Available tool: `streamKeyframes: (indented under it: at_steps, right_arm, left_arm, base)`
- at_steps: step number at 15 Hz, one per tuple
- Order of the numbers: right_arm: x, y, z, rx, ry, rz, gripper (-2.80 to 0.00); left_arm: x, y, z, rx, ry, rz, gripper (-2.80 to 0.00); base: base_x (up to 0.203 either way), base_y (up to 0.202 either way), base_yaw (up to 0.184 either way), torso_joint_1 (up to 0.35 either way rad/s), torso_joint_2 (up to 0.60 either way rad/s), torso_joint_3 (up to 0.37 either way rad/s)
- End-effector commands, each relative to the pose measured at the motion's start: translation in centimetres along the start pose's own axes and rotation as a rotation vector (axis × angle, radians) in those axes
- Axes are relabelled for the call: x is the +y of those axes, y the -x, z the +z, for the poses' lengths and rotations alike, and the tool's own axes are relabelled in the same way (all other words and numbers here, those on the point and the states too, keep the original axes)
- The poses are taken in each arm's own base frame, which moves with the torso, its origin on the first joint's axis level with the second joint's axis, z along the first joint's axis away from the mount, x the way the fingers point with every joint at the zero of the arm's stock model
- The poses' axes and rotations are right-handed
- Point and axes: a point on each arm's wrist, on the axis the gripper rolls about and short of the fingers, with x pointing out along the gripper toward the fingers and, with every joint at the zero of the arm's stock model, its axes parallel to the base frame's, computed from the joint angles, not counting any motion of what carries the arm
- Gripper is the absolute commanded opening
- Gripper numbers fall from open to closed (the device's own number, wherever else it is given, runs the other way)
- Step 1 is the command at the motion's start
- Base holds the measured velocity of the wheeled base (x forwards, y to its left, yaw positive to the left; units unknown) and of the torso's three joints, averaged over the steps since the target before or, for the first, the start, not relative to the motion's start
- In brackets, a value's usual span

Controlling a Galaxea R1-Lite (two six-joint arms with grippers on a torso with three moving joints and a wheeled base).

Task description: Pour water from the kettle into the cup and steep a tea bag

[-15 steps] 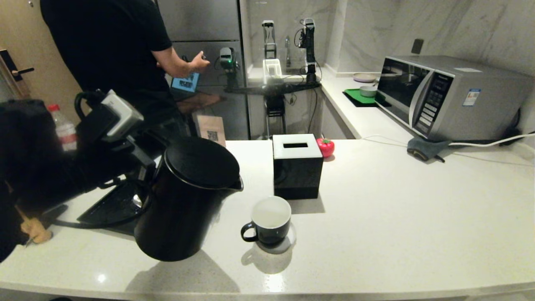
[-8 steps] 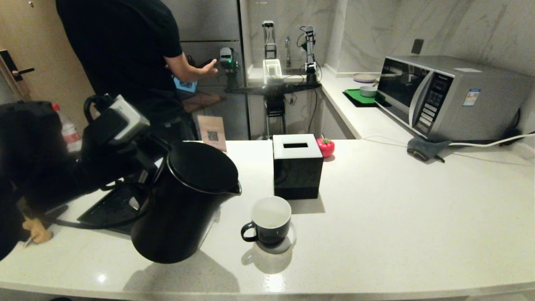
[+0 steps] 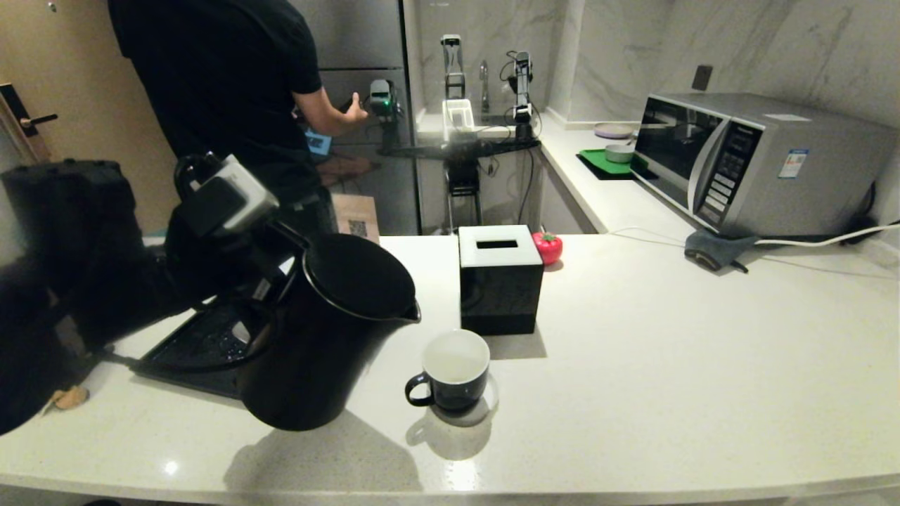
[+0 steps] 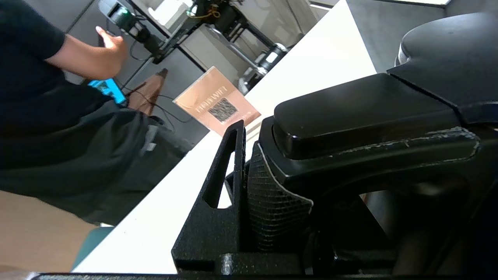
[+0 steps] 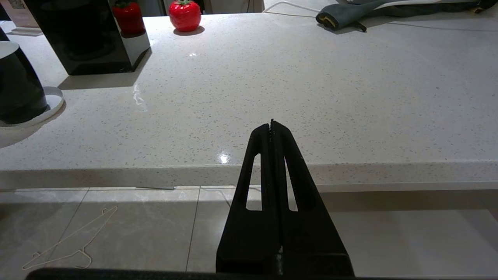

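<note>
The tall black kettle point(image 3: 330, 330) hangs tilted above the counter, its spout point(image 3: 416, 313) pointing towards the cup and stopping short of the rim. My left gripper point(image 3: 271, 281) is shut on the kettle's loop handle point(image 4: 369, 112); one finger point(image 4: 229, 167) presses against the handle's side. The small black cup point(image 3: 455, 372), white inside, stands on a white coaster to the right of the kettle; its side also shows as cup point(image 5: 15, 89). No water or tea bag is in view. My right gripper point(image 5: 271, 124) is shut and empty, low before the counter's front edge.
A black tissue box point(image 3: 499, 281) stands just behind the cup, a red tomato-shaped thing point(image 3: 548, 247) beside it. The kettle's black base point(image 3: 197, 344) lies left. A microwave point(image 3: 745, 161) and grey cloth point(image 3: 714, 249) are far right. A person point(image 3: 225, 91) stands behind the counter.
My left arm has carried the kettle to the right, closer to the cup. The person behind has shifted right. The cup and right gripper have not moved.
</note>
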Motion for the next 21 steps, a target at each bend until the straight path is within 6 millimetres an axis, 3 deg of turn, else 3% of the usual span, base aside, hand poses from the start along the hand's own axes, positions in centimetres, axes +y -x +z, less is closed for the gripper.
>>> streamKeyframes:
  at_steps: [1, 21]
  right_arm:
    - [0.0, 0.0, 0.0, 0.001, 0.000, 0.000, -2.80]
    - [0.0, 0.0, 0.0, 0.001, 0.000, 0.000, -2.80]
  left_arm:
    - [-0.2, -0.5, -0.1, 0.015, -0.005, 0.000, -2.80]
    - [-0.7, -2.9, -0.2, 0.072, -0.021, -0.037, -2.80]
  base:
    - [0.000, 0.000, 0.000, 0.000, 0.00, 0.000]
    - [0.000, 0.000, 0.000, 0.000, 0.00, 0.000]
